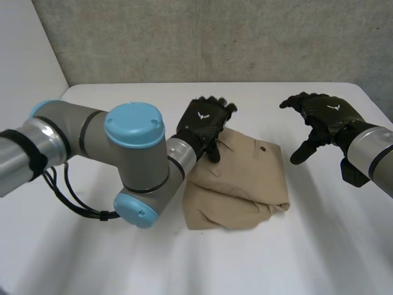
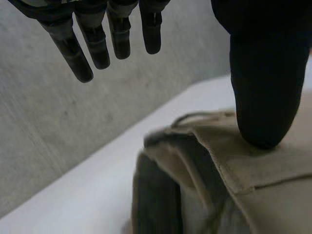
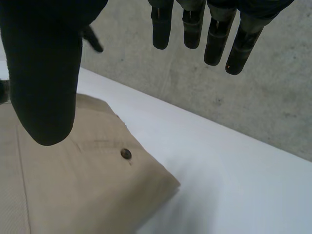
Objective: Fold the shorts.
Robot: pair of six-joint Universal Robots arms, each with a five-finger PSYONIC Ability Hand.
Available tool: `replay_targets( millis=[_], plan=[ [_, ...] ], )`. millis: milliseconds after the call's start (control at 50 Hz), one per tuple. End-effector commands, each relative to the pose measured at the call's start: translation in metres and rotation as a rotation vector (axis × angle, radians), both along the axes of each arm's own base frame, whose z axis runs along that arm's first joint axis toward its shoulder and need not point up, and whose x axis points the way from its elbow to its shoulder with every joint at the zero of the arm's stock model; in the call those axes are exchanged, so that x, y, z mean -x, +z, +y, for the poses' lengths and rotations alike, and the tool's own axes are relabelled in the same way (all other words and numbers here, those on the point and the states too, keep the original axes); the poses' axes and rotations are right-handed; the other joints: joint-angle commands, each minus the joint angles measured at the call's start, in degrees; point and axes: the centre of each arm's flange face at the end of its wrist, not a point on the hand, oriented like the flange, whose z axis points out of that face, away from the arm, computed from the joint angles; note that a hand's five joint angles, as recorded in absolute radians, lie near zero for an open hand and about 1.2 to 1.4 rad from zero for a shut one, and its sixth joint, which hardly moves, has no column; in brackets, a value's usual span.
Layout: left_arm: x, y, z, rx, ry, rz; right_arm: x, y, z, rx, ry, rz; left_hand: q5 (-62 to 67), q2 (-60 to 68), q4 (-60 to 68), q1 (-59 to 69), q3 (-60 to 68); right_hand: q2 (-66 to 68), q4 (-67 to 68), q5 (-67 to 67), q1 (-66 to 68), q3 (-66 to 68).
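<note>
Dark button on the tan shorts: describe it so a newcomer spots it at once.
On the white table lies a folded bundle of tan cloth shorts. Near its far corner, toward the black right hand, sits a small round dark button, the only fastener showing on the plain tan fabric.

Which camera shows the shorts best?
Head view: the whole folded shorts lie on the table. Left wrist view gives a layered edge under the thumb of the left hand; right wrist view gives a corner with a button.
</note>
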Motion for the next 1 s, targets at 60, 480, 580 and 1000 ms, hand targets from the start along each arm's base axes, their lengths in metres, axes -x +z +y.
replay_targets(
  millis=[60,480,580,1000],
  plan=[
    [-0.015,-0.03,0.009,-0.015,0.016,-0.216,-0.005,-0.008,-0.006,-0.011,0.01,0.015,18.5,18.7,18.7,19.0,19.0,-2.4,-3.7,-3.7,-1.7,-2.1],
    [-0.064,-0.04,0.054,-0.14,0.058,-0.335,-0.05,-0.046,-0.015,-0.193,0.119,0.089,56.9,57.0,57.0,57.4,57.4,-2.4,-3.7,-3.7,-1.7,-2.1],
    [-0.072,-0.046,0.059,-0.154,0.081,-0.356,-0.061,-0.062,-0.008,-0.239,0.155,0.108,54.9,55.0,55.0,55.4,55.4,-2.4,-3.7,-3.7,-1.7,-2.1],
    [-0.057,0.023,0.045,0.013,0.114,-0.134,-0.062,-0.101,-0.004,-0.217,0.135,0.272,6.1,6.3,6.3,6.6,6.6,-2.4,-3.7,-3.7,-1.7,-2.1]
  ],
)
